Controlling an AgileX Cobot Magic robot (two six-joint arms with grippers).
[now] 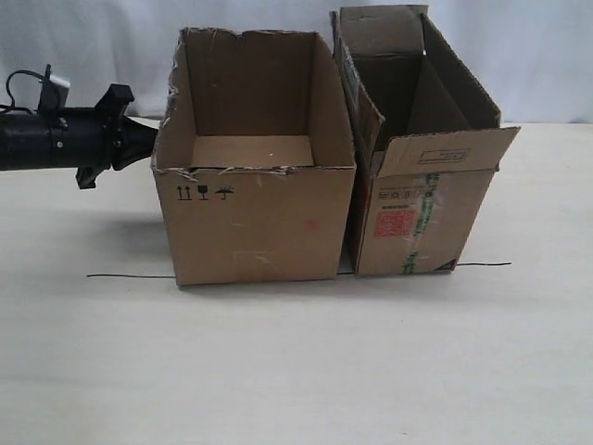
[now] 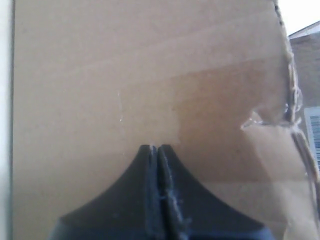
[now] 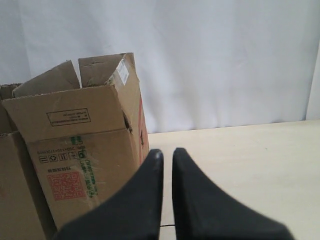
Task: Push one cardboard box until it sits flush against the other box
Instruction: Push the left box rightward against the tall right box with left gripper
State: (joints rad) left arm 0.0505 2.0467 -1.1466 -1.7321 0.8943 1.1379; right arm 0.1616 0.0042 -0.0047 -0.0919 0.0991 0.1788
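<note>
The cardboard box (image 1: 255,222), wide with ragged flapless top edges and small black symbols, stands in the middle of the table. To its right stands the other box (image 1: 422,209), narrower, with flaps, a red square stamp and green-striped tape. Only a thin shadowed slit shows between them low down; I cannot tell whether they touch. My left gripper (image 1: 151,139) is shut, its tip against the wide box's left wall (image 2: 100,75). In the left wrist view the left gripper (image 2: 154,146) is pressed to bare cardboard. My right gripper (image 3: 166,151) stands slightly open and holds nothing, apart from the other box (image 3: 85,150).
A thin black line (image 1: 130,276) runs across the pale table (image 1: 296,371) under both boxes' front edges and comes out again on the right (image 1: 482,265). A white curtain (image 1: 537,56) closes the back. The right arm does not show in the exterior view.
</note>
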